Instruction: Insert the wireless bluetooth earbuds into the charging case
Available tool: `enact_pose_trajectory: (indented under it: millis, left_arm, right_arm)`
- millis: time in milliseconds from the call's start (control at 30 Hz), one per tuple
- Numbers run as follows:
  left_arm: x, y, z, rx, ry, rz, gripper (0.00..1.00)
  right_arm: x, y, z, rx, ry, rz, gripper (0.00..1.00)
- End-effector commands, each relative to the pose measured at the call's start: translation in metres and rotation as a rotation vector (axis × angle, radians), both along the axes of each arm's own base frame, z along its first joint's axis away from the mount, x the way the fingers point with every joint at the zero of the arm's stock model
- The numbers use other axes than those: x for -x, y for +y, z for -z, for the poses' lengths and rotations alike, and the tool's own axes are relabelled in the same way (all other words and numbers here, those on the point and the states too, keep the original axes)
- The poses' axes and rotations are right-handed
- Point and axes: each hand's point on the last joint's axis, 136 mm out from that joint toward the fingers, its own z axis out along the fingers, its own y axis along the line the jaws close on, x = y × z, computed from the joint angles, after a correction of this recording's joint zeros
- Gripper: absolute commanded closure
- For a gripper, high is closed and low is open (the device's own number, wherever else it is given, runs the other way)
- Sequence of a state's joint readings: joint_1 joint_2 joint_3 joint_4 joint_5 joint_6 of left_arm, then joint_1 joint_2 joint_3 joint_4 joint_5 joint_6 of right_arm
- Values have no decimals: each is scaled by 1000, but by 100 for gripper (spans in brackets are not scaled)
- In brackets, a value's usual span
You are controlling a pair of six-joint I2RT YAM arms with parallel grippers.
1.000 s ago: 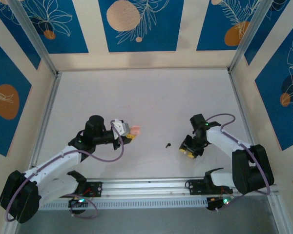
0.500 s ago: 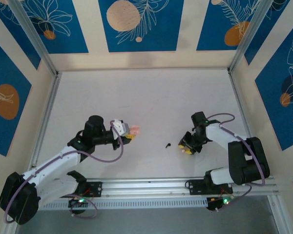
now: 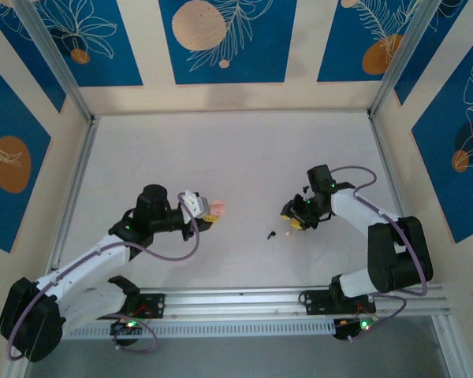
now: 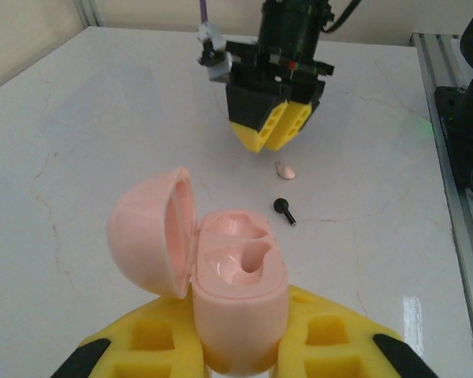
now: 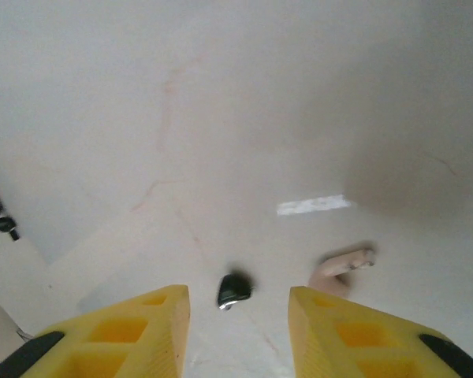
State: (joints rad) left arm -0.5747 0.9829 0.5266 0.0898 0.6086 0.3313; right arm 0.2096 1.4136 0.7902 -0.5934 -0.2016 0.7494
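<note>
— Fingers first: are the right fingers (image 5: 134, 331) on anything?

— No. They stand spread, low over the worktop (image 5: 221, 94), with nothing gripped. The black bud (image 5: 235, 290) lies in the gap, about midway and level with the tips. The pink bud (image 5: 343, 264) lies just outside one finger, a little ahead of its tip.

— And the case?

— The left fingers (image 4: 331, 335) are pressed onto the case (image 4: 236, 299) and hold it up off the worktop, well apart from both buds. Its lid (image 4: 154, 232) is swung open to one side, and both hollows look empty to me.

— So the pick comes first. How would you go about it?

— The gap looks about centred on the black bud, so I'd come straight down, no sideways shuffle. That bud is far smaller than a finger and rounded at the head. I'd expect it to skid or pop out under a quick squeeze. Close slowly, right at the tips, across the body and not the stem.

— The pink one sits awfully near.

— That's the risk. A finger sliding along the worktop could knock it away. Any correction is better made from above, before the descent. Meanwhile the case wants to be held steady, mouth up, ready for the bud.
</note>
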Motion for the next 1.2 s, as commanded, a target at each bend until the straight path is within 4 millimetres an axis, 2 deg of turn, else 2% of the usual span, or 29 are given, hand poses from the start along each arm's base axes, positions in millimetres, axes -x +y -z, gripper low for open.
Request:
enact_pose_trajectory:
  millis: [0, 100, 267, 433, 567, 700, 1167]
  left_arm:
    - [1, -6, -12, 5, -42, 35, 88]
    - [1, -7, -10, 3, -37, 37, 88]
    - [3, -7, -5, 0, -13, 41, 88]
    - [4, -6, -3, -12, -12, 35, 88]
    - [4, -4, -5, -17, -24, 27, 88]
    - [4, -4, -5, -19, -25, 28, 88]
    - [5, -5, -3, -20, -22, 34, 88]
  right_arm:
    - [1, -6, -30, 54, -71, -119, 60]
    - [-9, -8, -31, 61, -85, -180, 59]
    - [-23, 3, -9, 27, -60, -267, 57]
    - [-25, 14, 10, 27, -7, -329, 56]
    - [-17, 15, 23, 67, 45, -367, 56]
    - [-3, 8, 33, 120, 97, -385, 56]
    - [26, -2, 36, 170, 175, -376, 56]
